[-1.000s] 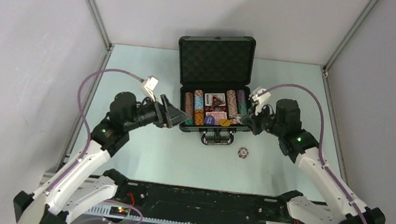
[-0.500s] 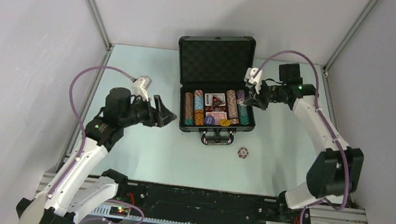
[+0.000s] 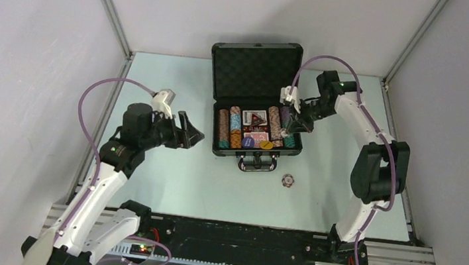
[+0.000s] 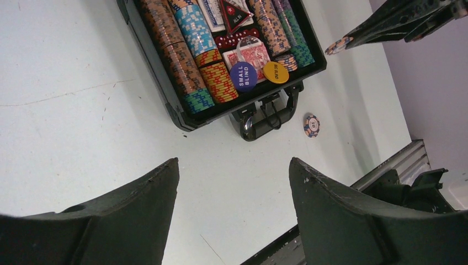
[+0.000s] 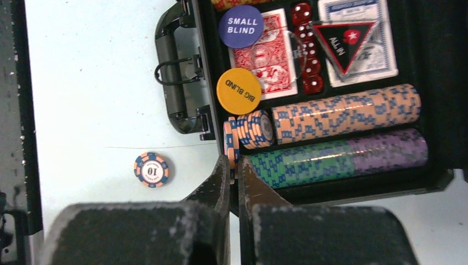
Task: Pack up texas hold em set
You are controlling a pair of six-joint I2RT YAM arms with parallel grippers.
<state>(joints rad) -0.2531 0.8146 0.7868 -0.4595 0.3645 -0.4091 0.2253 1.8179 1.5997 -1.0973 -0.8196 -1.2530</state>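
The black briefcase (image 3: 214,113) of the texas hold em set lies open mid-table, foam lid (image 3: 255,71) upright, handle (image 3: 256,164) facing the near edge. Inside are rows of striped chips (image 5: 345,112), a red card deck (image 5: 265,55), a blue deck (image 5: 359,33), red dice, a blue disc (image 5: 241,26) and a yellow disc (image 5: 238,91). My right gripper (image 5: 233,160) is shut on an orange-and-blue chip (image 5: 231,141) held on edge over the case's right front corner (image 3: 292,127). A loose chip (image 3: 288,180) lies flat on the table near the handle. My left gripper (image 3: 199,135) hangs open and empty left of the case.
Grey walls and metal frame posts (image 3: 109,8) close in the table on three sides. A black rail (image 3: 240,236) with the arm bases runs along the near edge. The right arm's elbow (image 3: 381,166) stands high at the right side.
The right arm has swung round from the case's right front and now reaches in from the far right, chip still gripped. The left gripper has drawn back a little to the left.
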